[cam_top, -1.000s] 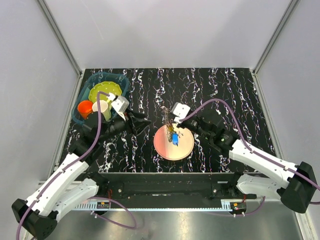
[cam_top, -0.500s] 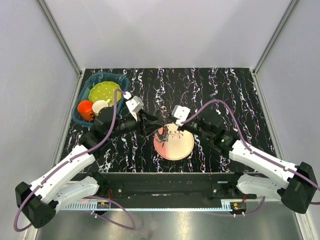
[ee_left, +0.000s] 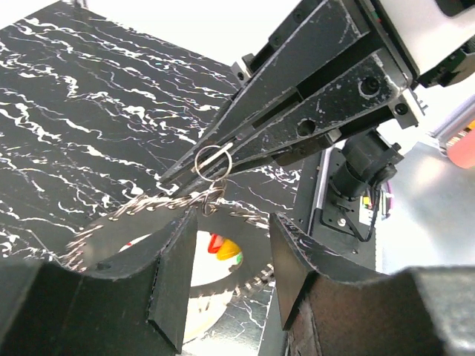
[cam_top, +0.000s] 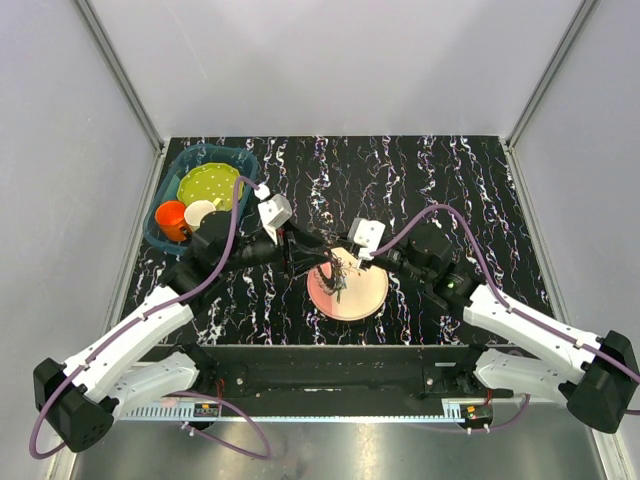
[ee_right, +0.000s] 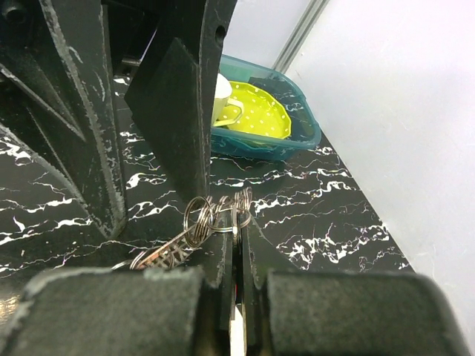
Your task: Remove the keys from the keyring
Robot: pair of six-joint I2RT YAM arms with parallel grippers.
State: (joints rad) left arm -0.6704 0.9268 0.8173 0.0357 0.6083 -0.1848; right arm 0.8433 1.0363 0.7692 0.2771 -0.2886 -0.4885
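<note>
The keyring point(cam_top: 340, 272), a thin spiky ring with small split rings and keys, hangs high above the pink plate point(cam_top: 365, 298). My right gripper point(cam_top: 350, 262) is shut on one of its small split rings point(ee_right: 211, 211), pinched at the fingertips point(ee_right: 237, 236). In the left wrist view the spiky rim point(ee_left: 141, 211) runs across under the right gripper's fingers point(ee_left: 297, 111), and red and yellow key heads point(ee_left: 226, 247) hang below. My left gripper point(ee_left: 231, 276) is open, its fingers point(ee_right: 178, 111) close on either side of the bunch, not touching it.
A teal basin point(cam_top: 195, 160) at the back left holds a yellow-green plate point(cam_top: 208, 183), an orange cup point(cam_top: 170, 215) and a white cup point(cam_top: 200, 212). The table is black marble-patterned, with grey walls on three sides.
My left gripper has swung right from beside the basin to the plate and now faces the right gripper. The right gripper still holds the bunch, shifted a little.
</note>
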